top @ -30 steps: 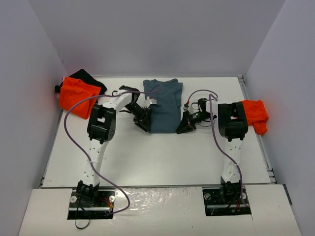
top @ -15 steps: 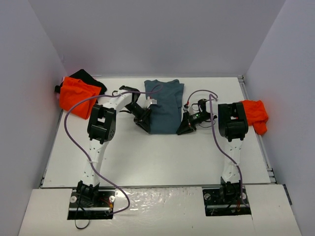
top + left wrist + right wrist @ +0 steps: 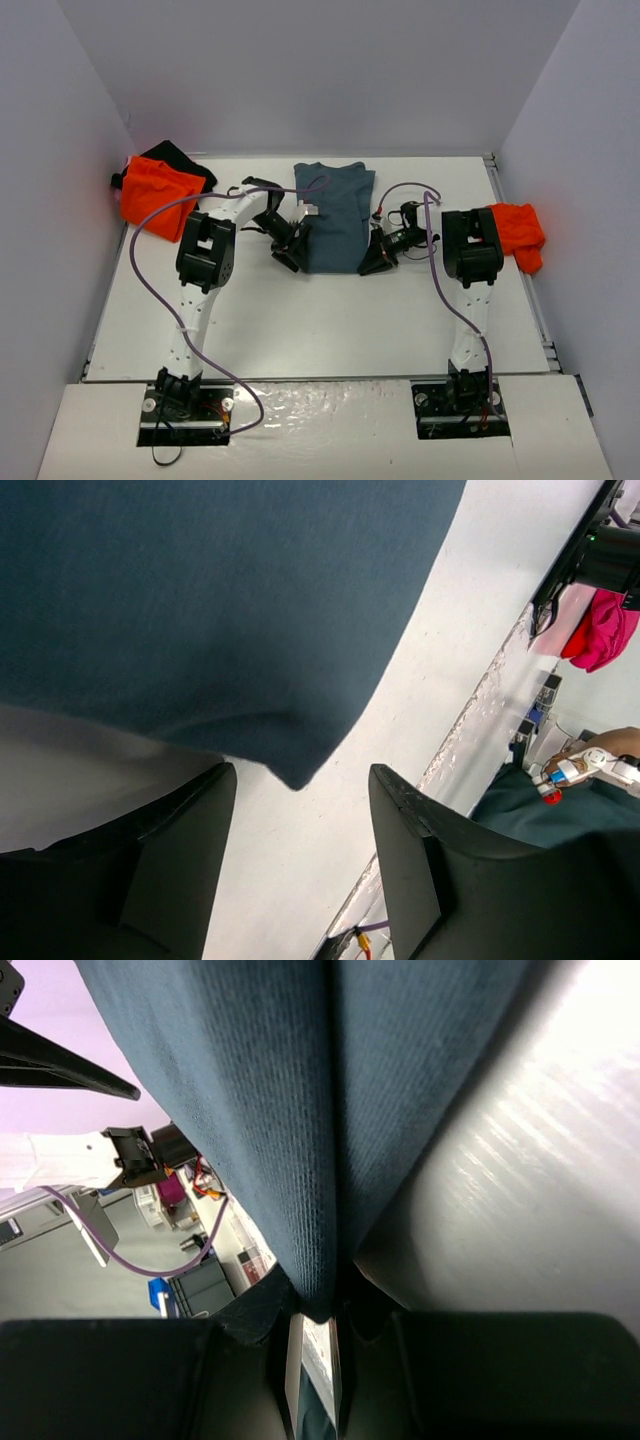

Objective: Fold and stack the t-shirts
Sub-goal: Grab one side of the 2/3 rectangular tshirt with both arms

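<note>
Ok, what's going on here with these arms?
Two arms are working on a blue t-shirt lying mid-table. The right arm has its jaws shut on the shirt's near right corner; the left arm has its jaws open at the near left corner. Orange shirts wait at both sides.

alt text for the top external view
A blue t-shirt lies mid-table, with the left hand and right hand at its near corners. An orange and black pile sits at the far left, an orange garment at the right edge.

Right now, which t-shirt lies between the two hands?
The dark blue t-shirt at the centre; the left orange shirt and the right orange shirt lie aside.
</note>
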`<state>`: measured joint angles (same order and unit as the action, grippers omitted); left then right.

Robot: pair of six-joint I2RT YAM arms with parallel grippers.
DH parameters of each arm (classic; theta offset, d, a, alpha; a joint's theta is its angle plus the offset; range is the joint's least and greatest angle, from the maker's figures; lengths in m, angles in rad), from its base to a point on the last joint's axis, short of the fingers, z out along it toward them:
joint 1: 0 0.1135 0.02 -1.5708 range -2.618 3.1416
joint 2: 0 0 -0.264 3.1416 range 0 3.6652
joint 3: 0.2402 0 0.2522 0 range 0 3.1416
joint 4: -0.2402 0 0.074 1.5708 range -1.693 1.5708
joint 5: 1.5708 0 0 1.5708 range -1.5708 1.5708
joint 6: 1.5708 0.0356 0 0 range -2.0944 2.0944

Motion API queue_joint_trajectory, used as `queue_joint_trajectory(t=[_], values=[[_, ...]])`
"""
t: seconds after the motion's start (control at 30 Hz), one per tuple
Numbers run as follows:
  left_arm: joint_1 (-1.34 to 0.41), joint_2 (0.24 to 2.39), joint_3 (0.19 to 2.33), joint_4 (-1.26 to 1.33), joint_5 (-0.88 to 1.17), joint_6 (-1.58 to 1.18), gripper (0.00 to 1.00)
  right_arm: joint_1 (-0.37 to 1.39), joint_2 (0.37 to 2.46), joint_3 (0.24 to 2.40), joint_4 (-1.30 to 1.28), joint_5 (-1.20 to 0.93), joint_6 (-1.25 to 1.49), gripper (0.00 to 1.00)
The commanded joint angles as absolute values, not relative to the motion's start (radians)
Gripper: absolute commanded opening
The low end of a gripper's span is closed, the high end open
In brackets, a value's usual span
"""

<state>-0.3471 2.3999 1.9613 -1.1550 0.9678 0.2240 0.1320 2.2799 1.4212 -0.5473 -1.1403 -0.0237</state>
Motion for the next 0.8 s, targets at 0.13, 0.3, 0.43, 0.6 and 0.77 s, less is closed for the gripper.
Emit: queue_joint_trajectory(t=[0.13,0.3,0.43,0.6,0.77], values=[[-0.410,2.450,2.065,-1.182,0.969,0.240,0.50,0.156,2.265,1.396,-0.532,-0.911,-0.095,0.00],[-0.422,2.467,2.086,-1.190,0.973,0.242,0.33,0.160,2.263,1.393,-0.533,-0.913,-0.098,0.00],[-0.422,2.462,2.079,-1.192,0.972,0.251,0.06,0.161,2.256,1.392,-0.534,-0.910,-0.100,0.00],[-0.422,2.432,2.056,-1.194,0.965,0.262,0.00,0.160,2.244,1.388,-0.532,-0.902,-0.110,0.00],[-0.414,2.359,2.003,-1.185,0.965,0.278,0.00,0.150,2.198,1.369,-0.537,-0.899,-0.151,0.00]])
